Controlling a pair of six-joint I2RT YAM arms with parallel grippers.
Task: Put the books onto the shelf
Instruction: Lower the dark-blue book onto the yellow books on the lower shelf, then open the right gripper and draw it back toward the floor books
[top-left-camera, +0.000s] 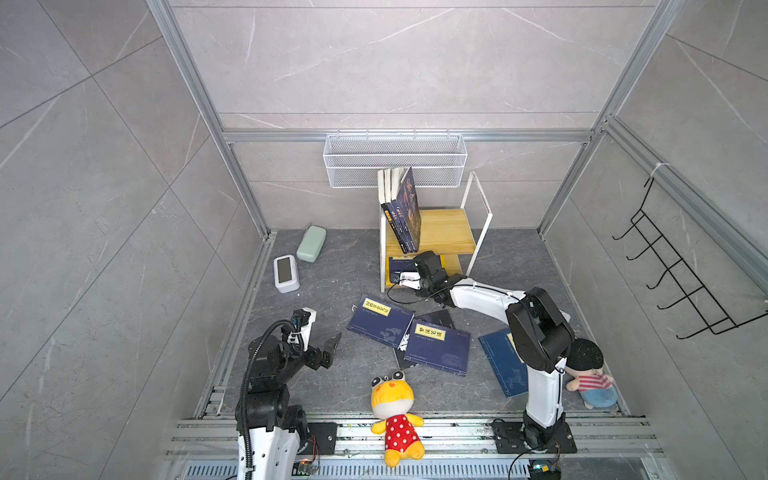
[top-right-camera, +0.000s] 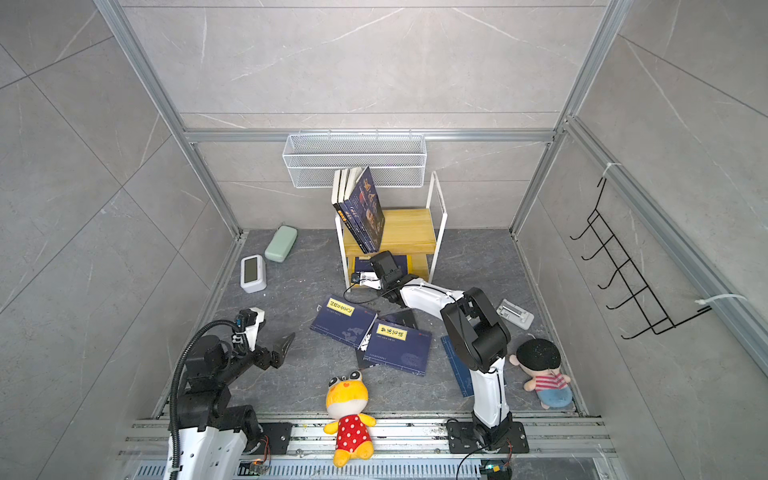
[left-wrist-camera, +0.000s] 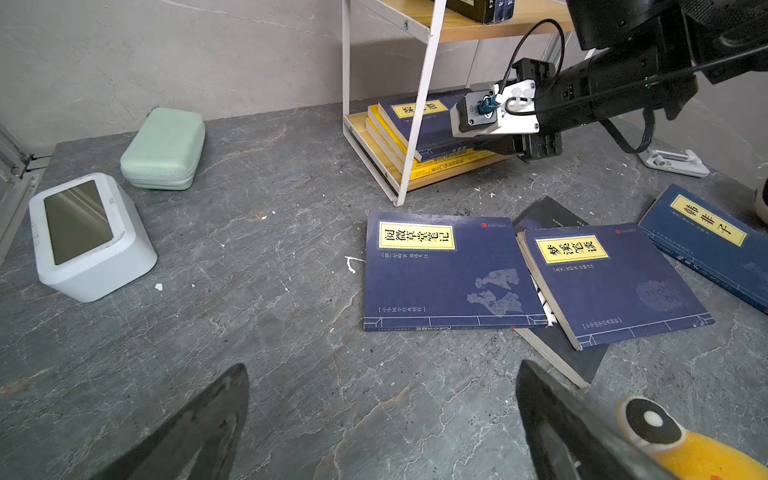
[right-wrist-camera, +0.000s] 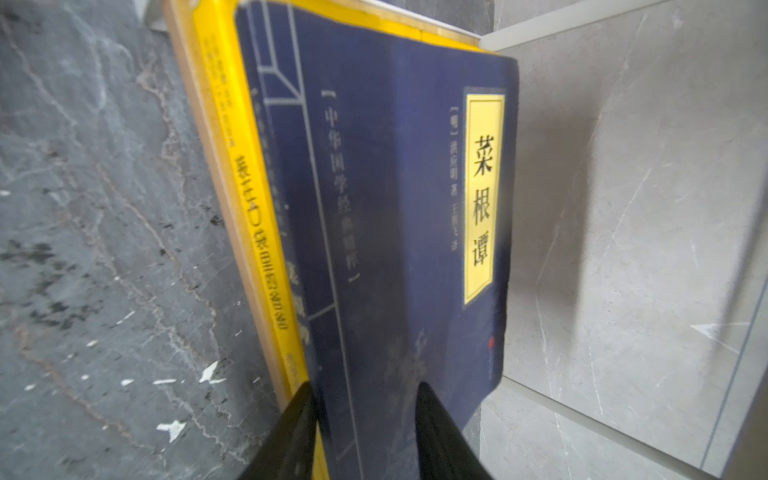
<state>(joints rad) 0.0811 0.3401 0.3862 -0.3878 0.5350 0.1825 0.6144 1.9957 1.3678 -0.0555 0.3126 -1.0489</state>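
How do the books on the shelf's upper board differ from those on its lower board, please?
The upper books stand on edge; the lower books lie flat in a stack. The upper books show dark covers and spines; the lower books are a navy one atop yellow ones. The right pincer is at the lower books, away from the upper books. Both sets rest on the shelf.

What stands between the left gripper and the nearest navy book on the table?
Nothing visible: only bare dark table surface lies between the open left gripper and that navy book. The yellow plush frog lies beside the gripper, outside the path.
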